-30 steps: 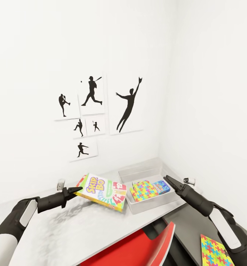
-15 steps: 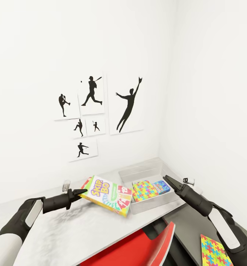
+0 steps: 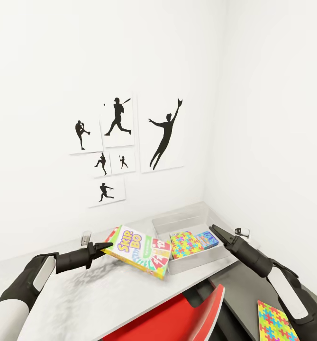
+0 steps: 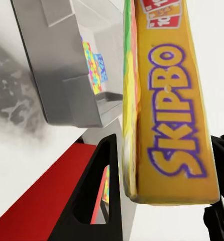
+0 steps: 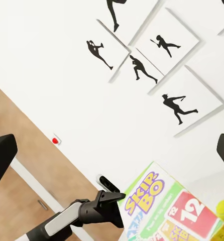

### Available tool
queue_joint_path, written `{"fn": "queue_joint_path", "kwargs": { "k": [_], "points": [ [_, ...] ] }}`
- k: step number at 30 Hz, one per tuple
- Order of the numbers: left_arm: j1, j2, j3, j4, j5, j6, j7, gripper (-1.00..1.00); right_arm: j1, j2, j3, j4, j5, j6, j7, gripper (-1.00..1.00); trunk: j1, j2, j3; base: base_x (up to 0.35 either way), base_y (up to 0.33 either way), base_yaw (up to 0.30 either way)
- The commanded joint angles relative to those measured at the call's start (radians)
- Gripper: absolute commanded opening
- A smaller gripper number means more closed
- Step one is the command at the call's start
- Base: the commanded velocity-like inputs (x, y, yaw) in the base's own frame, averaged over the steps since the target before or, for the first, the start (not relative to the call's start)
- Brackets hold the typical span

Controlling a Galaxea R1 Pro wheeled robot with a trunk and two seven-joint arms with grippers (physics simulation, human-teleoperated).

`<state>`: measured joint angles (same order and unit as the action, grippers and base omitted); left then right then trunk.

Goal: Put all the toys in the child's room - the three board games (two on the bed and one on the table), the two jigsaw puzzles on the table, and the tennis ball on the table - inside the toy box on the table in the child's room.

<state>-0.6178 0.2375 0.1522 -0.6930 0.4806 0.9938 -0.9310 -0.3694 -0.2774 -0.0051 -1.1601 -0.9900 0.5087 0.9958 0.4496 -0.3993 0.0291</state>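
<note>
My left gripper (image 3: 107,246) is shut on the left edge of the yellow-white-green SKIP BO board game (image 3: 140,251), which hangs tilted over the table (image 3: 82,293) with its right end beside the toy box (image 3: 189,222). The left wrist view has the game (image 4: 177,110) between the fingers (image 4: 99,201), with the toy box (image 4: 62,60) beyond it. In the toy box lie a jigsaw puzzle (image 3: 184,244) and a blue board game (image 3: 208,238). My right gripper (image 3: 213,230) hovers open above the box's right end. The tennis ball (image 5: 223,208) peeks out beside the game.
A second jigsaw puzzle (image 3: 273,322) lies on a lower dark grey desk at the bottom right. A red chair (image 3: 186,315) stands against the table's front edge. Black sports-silhouette pictures (image 3: 125,142) hang on the white wall behind; the room corner closes in at the right.
My left gripper has carried the SKIP BO game to the right, up to the toy box, and it hangs slightly lower. The right arm has hardly moved.
</note>
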Motion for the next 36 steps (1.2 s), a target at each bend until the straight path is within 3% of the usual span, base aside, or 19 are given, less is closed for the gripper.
{"fn": "queue_joint_path", "kwargs": {
  "k": [1, 9, 14, 17, 36],
  "points": [
    [0.0, 0.0, 0.002, 0.001, -0.002, 0.003, -0.005, -1.0, 0.0, 0.0, 0.0, 0.0, -0.007, 0.008, 0.0, 1.0, 0.0, -0.001, 0.0, 0.0, 0.0, 0.0],
    [0.0, 0.011, 0.012, 0.001, 0.005, 0.004, -0.012, -1.0, 0.0, 0.0, 0.0, 0.0, -0.007, 0.009, 0.0, 1.0, 0.0, -0.001, 0.0, 0.0, 0.0, 0.0],
    [0.0, 0.023, 0.012, 0.001, -0.004, 0.005, -0.129, -1.0, 0.0, 0.0, 0.0, 0.0, -0.008, 0.011, 0.001, 1.0, 0.0, -0.001, 0.0, 0.0, 0.0, 0.0],
    [0.0, 0.025, 0.009, 0.001, -0.007, 0.005, -0.159, -1.0, 0.0, 0.0, -0.001, 0.0, -0.009, 0.012, 0.001, 1.0, 0.0, -0.001, 0.0, 0.0, 0.0, 0.0],
    [-0.013, 0.027, 0.014, 0.001, -0.007, 0.017, -0.172, -1.0, 0.0, -0.006, -0.002, 0.005, -0.009, 0.017, 0.006, 1.0, 0.0, -0.001, 0.0, 0.0, 0.0, 0.0]
  ]
}}
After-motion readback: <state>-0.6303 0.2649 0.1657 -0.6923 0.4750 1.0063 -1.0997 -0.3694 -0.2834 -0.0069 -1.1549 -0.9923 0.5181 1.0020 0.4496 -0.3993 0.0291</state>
